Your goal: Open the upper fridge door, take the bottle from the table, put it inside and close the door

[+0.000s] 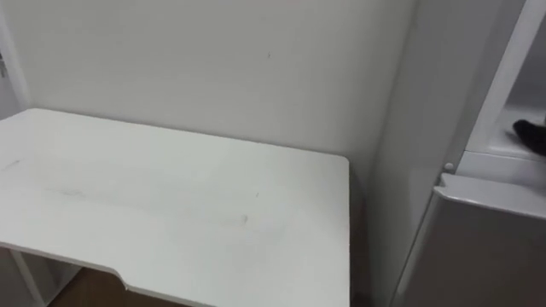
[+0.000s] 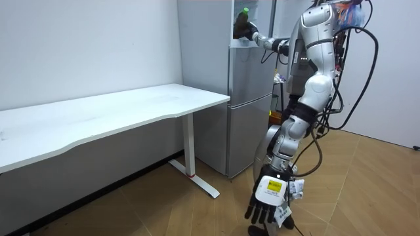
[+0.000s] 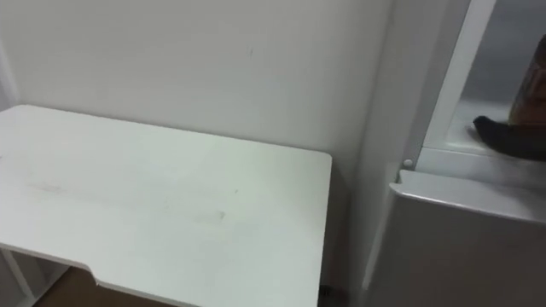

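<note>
The bottle (image 2: 245,14), with a green cap, is upright inside the open upper compartment of the grey fridge (image 2: 249,111). My right hand (image 2: 242,30) reaches in at shoulder height and is opening to let go of the bottle. In the right eye view that dark right hand (image 3: 500,135) rests low on the compartment's white floor (image 3: 478,158), and a brownish strip of the bottle (image 3: 536,92) shows at the right edge. The same right hand (image 1: 531,135) appears at the right edge of the left eye view. My left hand (image 2: 266,206) hangs low beside my legs with straight fingers, holding nothing.
A long white table (image 1: 171,213) stands against the wall to the left of the fridge, with a narrow gap between them. The fridge's shut lower door (image 1: 486,247) is right in front of me. Wooden floor (image 2: 367,190) lies behind me.
</note>
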`<state>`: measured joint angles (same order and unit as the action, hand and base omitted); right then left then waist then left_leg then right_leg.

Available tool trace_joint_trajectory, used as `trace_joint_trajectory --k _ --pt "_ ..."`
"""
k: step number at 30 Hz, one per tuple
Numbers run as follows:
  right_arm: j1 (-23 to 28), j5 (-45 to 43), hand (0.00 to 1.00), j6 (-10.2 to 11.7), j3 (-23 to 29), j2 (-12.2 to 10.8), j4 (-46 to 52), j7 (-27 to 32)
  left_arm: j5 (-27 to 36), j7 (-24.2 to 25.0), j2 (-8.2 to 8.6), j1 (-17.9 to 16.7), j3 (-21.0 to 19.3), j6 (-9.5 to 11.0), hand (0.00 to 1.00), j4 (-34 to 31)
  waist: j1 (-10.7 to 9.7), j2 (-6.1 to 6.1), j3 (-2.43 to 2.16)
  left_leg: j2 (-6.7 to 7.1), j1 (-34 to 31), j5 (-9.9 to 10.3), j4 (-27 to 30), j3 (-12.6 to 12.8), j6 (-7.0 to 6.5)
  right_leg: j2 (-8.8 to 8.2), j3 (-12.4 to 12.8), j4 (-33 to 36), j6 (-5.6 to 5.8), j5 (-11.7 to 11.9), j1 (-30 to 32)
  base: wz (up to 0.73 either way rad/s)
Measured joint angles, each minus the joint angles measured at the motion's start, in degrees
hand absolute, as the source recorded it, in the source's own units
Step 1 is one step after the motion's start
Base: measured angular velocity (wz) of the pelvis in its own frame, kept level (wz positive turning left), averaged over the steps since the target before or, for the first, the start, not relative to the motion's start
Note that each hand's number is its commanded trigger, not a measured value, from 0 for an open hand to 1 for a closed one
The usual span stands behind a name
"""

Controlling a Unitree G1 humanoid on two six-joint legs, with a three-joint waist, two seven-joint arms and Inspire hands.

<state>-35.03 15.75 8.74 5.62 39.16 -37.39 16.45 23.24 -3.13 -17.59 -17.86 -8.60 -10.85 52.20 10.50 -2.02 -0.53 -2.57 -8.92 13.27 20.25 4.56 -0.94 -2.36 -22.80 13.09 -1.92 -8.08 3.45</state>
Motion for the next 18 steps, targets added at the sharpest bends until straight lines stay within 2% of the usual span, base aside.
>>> trace_joint_trajectory --k 4,8,13,18 --pt "0.00 0.20 0.00 -0.06 0.00 0.90 -0.49 0.02 2.15 0.27 -0.35 1.63 0.65 0.00 0.00 -0.02 0.45 -0.15 0.09 -0.01 -1.30 -0.16 0.76 -0.01 -0.04 -0.16 -0.61 -0.51 -0.36 -0.08 1.19 0.01" --pt "-0.40 0.57 0.00 -0.06 0.00 0.92 -1.04 0.16 3.72 0.32 -1.70 2.32 2.15 0.05 0.00 -0.02 0.48 -0.55 0.33 -0.02 -1.61 -0.48 0.87 0.02 -0.31 -0.15 -0.61 -0.54 -0.42 -0.01 1.59 0.00" --pt "-0.59 0.62 0.00 -0.06 0.05 0.95 -1.33 0.28 4.14 -0.24 -1.97 2.18 2.09 0.08 0.00 -2.44 0.49 -0.59 0.36 -0.05 -1.66 -0.47 0.94 0.02 -0.32 -0.08 -0.48 -0.75 -0.60 0.23 1.67 0.00" --pt "-0.60 0.64 0.00 -0.05 0.07 0.96 -1.30 0.27 4.16 -0.32 -1.96 3.47 2.11 0.22 0.00 -3.10 0.49 -0.55 0.33 -0.05 -1.78 -0.52 0.93 0.10 -0.37 -0.07 -0.59 -0.91 -0.54 0.37 1.65 0.00"
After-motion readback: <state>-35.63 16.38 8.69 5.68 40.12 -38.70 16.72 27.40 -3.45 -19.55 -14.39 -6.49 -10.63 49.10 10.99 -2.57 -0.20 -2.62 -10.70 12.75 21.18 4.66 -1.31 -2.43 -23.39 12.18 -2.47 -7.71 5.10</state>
